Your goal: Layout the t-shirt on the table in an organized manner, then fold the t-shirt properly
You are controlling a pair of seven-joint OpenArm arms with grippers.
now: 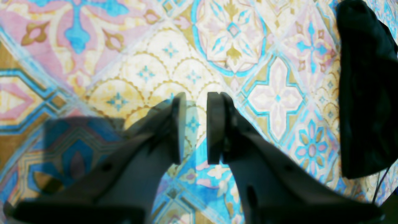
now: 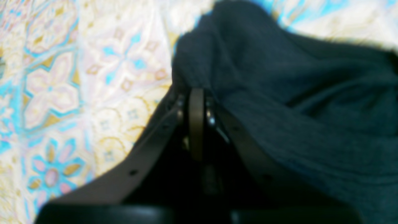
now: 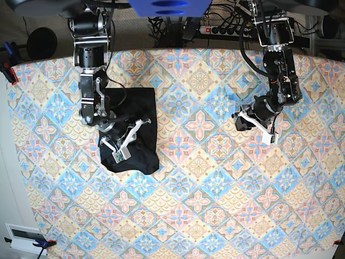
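The black t-shirt lies as a bunched, roughly rectangular heap on the left part of the table. My right gripper is over the heap's lower right and is shut on the t-shirt. The fabric rises to its tips and drapes over one finger. My left gripper hovers over bare patterned cloth on the right side of the table, open by a narrow gap with nothing between the fingers. In the left wrist view the t-shirt shows only at the right edge, well apart from the fingers.
A power strip with cables lies behind the table's far edge. Clamps hold the cloth at the left edge. The right arm reaches in from the top left, the left arm from the top right.
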